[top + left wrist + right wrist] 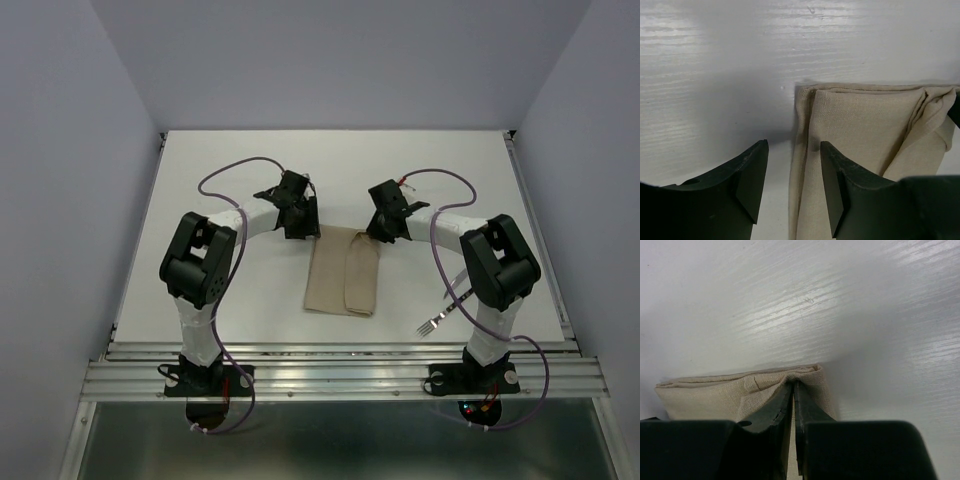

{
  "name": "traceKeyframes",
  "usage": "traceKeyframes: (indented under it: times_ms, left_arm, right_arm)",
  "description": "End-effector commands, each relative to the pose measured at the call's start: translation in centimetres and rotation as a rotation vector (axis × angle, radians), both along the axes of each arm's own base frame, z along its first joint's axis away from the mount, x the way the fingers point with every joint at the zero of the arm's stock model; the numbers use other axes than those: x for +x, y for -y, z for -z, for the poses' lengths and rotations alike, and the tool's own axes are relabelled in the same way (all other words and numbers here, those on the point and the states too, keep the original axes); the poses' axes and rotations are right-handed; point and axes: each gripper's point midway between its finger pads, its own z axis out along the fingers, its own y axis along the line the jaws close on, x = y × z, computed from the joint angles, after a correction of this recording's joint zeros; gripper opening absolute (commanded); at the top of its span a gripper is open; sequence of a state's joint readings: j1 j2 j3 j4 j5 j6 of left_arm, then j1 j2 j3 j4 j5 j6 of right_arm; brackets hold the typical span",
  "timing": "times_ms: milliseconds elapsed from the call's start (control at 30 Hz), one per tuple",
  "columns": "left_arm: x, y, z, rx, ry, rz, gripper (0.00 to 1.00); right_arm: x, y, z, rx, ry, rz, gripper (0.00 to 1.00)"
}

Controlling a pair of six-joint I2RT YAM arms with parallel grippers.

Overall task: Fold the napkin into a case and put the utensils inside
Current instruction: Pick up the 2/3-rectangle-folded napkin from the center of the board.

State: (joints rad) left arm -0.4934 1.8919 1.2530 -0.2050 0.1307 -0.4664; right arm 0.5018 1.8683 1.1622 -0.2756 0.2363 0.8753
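A: Pinching the far right corner of the napkin (343,272), folded at the centre of the table (500,200), with the right gripper (792,385) clamped onto cloth.

B: Straddling the far left edge with the left gripper (792,147), half open, holding nothing. Looks soft, light, floppy; best taken at corners, through every layer.

From above, the fork (434,321) near the table's near right corner shows only its tines and some shaft; the handle runs under the right arm. The napkin (342,278) has both far corners covered by the left gripper (300,222) and right gripper (385,232). The left wrist view cuts the cloth at its right and bottom edges, and the right wrist view's near-closed fingers (770,414) hide how much cloth they pinch.
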Motion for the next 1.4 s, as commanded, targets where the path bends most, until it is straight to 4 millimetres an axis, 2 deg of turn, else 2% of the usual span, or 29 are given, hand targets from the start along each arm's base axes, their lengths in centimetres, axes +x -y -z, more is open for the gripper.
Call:
traceKeyframes:
  times_ms: [0, 200, 267, 367, 567, 600, 667, 767, 900, 1000, 1067, 1267, 1367]
  left_arm:
    - [0.1, 0.8, 0.2, -0.018, 0.006, 0.034, 0.57]
    - [0.2, 1.2, 1.4, -0.010, -0.015, 0.029, 0.57]
    - [0.2, 1.2, 1.9, 0.002, -0.033, 0.016, 0.54]
    - [0.2, 1.0, 2.4, 0.041, -0.041, 0.002, 0.48]
    - [0.1, 1.7, 2.5, 0.047, -0.054, 0.009, 0.30]
    - [0.4, 1.9, 2.2, 0.058, -0.044, 0.007, 0.24]
    - [0.4, 1.9, 1.9, 0.070, -0.042, 0.004, 0.19]
    - [0.8, 2.2, 1.0, 0.068, -0.026, 0.001, 0.00]
    - [1.2, 2.7, -0.9, 0.040, 0.006, 0.008, 0.00]
    - [1.4, 3.3, -3.4, -0.010, 0.045, 0.017, 0.00]
    - [1.5, 3.4, -4.4, -0.019, 0.056, 0.017, 0.00]
    - [1.5, 4.9, -6.0, -0.100, 0.062, 0.037, 0.00]
    - [1.5, 5.6, -6.4, -0.122, 0.076, 0.043, 0.00]
  right_arm:
    - [-2.5, 1.7, 2.8, -0.079, -0.103, -0.007, 0.11]
    - [-2.3, 1.4, 2.8, -0.074, -0.104, -0.016, 0.11]
    - [-2.2, 1.4, 2.6, -0.074, -0.098, -0.018, 0.11]
    - [-2.1, 1.5, 2.3, -0.077, -0.092, -0.015, 0.11]
    - [-1.9, 1.3, 2.0, -0.065, -0.088, -0.009, 0.11]
    - [-1.9, 1.2, 2.0, -0.063, -0.087, -0.010, 0.11]
    - [-1.9, 1.2, 1.9, -0.063, -0.088, -0.012, 0.11]
    - [-1.9, 1.3, 1.7, -0.063, -0.082, -0.009, 0.11]
    - [-1.9, 1.5, 1.5, -0.067, -0.082, 0.007, 0.11]
    - [-1.9, 1.6, 1.5, -0.063, -0.087, 0.035, 0.11]
    - [-2.0, 1.7, 1.7, -0.057, -0.095, 0.063, 0.10]
    - [-2.1, 1.6, 2.3, -0.058, -0.138, 0.104, 0.09]
    - [-2.2, 1.6, 2.4, -0.045, -0.153, 0.142, 0.05]
